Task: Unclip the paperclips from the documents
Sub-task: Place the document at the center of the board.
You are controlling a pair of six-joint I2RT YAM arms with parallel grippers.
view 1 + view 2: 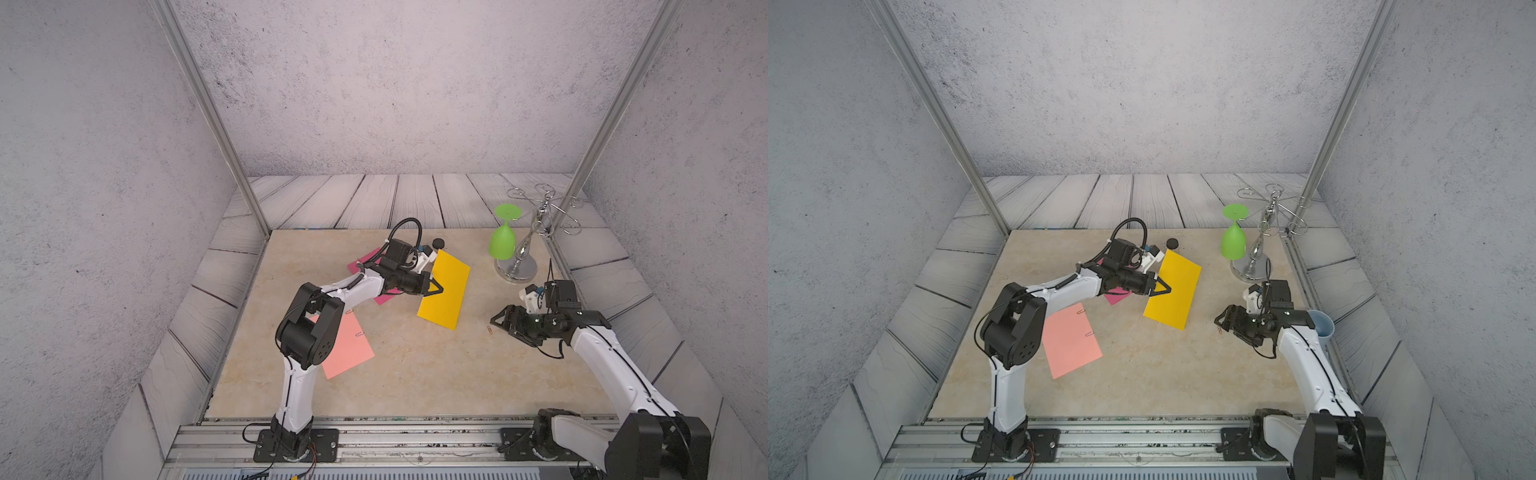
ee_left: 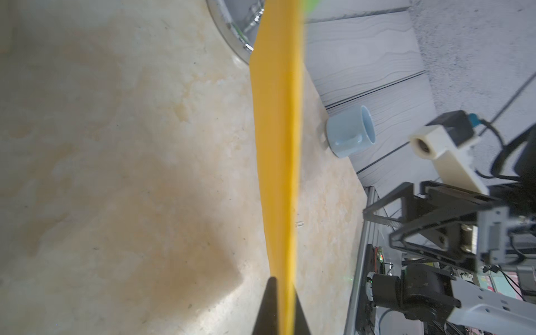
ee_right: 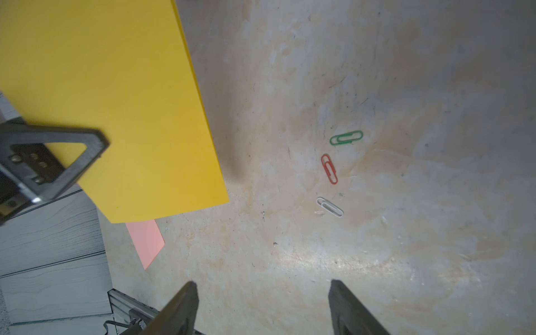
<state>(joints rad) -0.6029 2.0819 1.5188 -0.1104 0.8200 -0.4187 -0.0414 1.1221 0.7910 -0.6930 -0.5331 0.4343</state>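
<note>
Top views both show the beige worktop (image 1: 415,386) carrying all three documents. The yellow sheet (image 1: 451,286) is the only one raised. It stands at a slant near the centre, with the left jaws pressed together on its edge. In the left wrist view it runs edge-on between the two tips. Whether its low corner touches the worktop cannot be told.

The salmon pink sheet (image 1: 351,353) lies flat, partly under the left arm's elbow. The magenta sheet (image 1: 384,298) lies flat, mostly hidden beneath the left forearm.

A wire rack (image 1: 517,270) stands at the far right with a green glass (image 1: 503,243) hanging upside down from it. A pale blue mug (image 2: 351,136) stands near the right edge.

The right jaws are spread over bare worktop with nothing between them.

On the salmon pink sheet's edge sit a paperclip (image 1: 1080,311) and a second paperclip (image 1: 1089,334), colours unclear. In the right wrist view three loose ones lie on the worktop ahead of the right jaws, apart from the yellow sheet: a green paperclip (image 3: 346,137), a red paperclip (image 3: 329,169) and a silver paperclip (image 3: 329,206).
</note>
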